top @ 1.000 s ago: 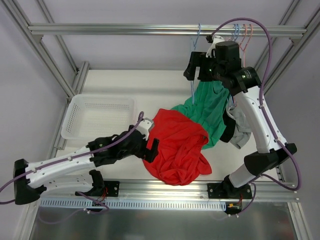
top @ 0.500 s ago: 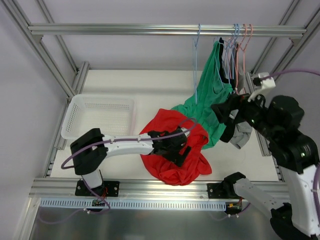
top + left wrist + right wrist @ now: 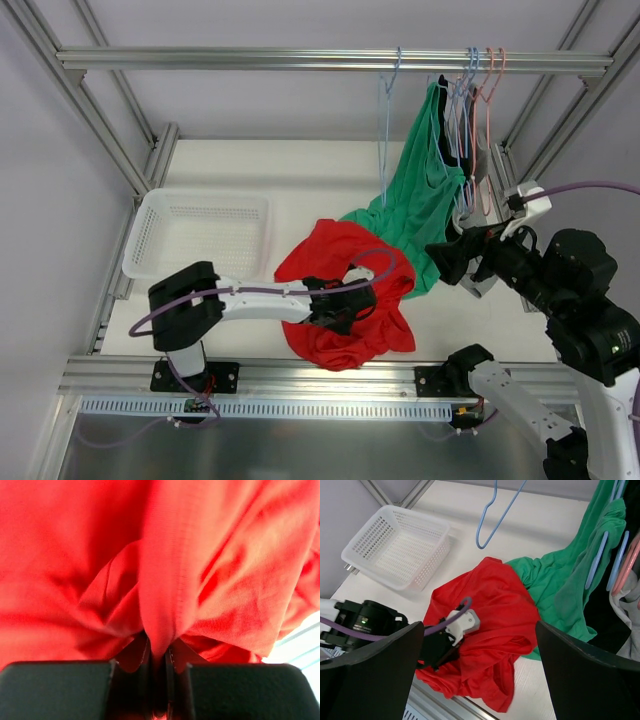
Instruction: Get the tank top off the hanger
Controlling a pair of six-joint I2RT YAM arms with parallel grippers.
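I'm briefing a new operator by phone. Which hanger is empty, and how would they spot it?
Start at the metal rail across the top. Left of the green tank top and the bunched hangers hangs one pale blue wire hanger. It alone hangs apart and bare.

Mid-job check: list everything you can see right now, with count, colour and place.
red top: 1, red, heaped on the table, front centre.
green tank top: 1, green, hung at the rail's right, hem on the table.
bare hanger: 1, blue, on the rail, left of the green one.
other hangers: several, blue and pink, rail's right end.
dark and grey garments: count unclear, beneath those hangers.
basket: 1, white, table's left, empty.
left pincer: 1, black, shut on a red fold.
right pincer: 1, black, open, raised at the right.
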